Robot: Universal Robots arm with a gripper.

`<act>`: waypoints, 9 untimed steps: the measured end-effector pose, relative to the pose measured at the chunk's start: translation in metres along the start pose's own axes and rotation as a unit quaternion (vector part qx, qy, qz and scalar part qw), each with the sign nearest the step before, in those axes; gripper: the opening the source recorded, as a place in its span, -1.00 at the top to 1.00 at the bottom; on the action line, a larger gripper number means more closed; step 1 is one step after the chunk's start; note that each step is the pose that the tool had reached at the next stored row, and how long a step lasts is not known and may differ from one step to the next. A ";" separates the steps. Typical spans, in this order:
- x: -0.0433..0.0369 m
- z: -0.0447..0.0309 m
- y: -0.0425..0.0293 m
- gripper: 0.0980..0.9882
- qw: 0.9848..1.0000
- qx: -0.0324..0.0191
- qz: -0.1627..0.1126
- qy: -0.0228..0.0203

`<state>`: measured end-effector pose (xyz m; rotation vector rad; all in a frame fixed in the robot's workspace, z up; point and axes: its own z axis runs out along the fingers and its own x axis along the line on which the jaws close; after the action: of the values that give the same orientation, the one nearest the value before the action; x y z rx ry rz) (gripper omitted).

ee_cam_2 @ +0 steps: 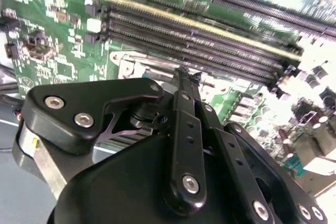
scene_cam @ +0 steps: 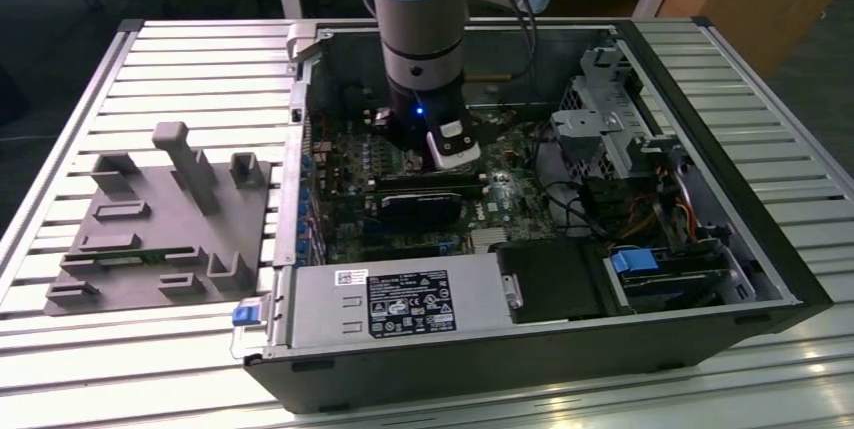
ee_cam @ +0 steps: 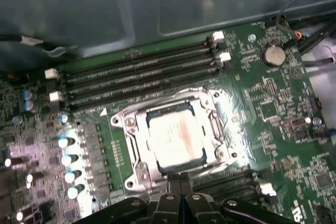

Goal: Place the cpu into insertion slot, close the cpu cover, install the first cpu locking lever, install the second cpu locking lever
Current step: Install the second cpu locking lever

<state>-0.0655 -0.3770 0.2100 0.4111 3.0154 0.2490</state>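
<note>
In the first wrist view the cpu (ee_cam: 176, 135), a dull silver square, lies flat in the insertion slot (ee_cam: 137, 170) on the green board. The cpu cover (ee_cam: 212, 116), a thin silver frame, lies down around it with the chip showing through its window. My gripper (ee_cam: 179, 183) is at the socket's near edge with its two fingers pressed together, shut, and nothing visible between them. The second wrist view has the fingertips (ee_cam_2: 184, 77) just over the silver frame (ee_cam_2: 137, 67). From outside, the gripper (scene_cam: 451, 161) reaches down into the open computer case over the board.
Long black memory slots (ee_cam: 136, 72) run beside the socket, with a coin battery (ee_cam: 274, 55) further off. The case holds a power supply (scene_cam: 387, 301), a drive cage (scene_cam: 603, 121) and cables. A grey fixture (scene_cam: 160, 219) sits on the slatted table at the exterior view's left.
</note>
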 end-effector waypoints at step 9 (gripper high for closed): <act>-0.0028 0.0034 0.0179 0.99 1.000 0.008 -0.001 -0.002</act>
<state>-0.0578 -0.3602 0.2100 0.4099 3.0161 0.2251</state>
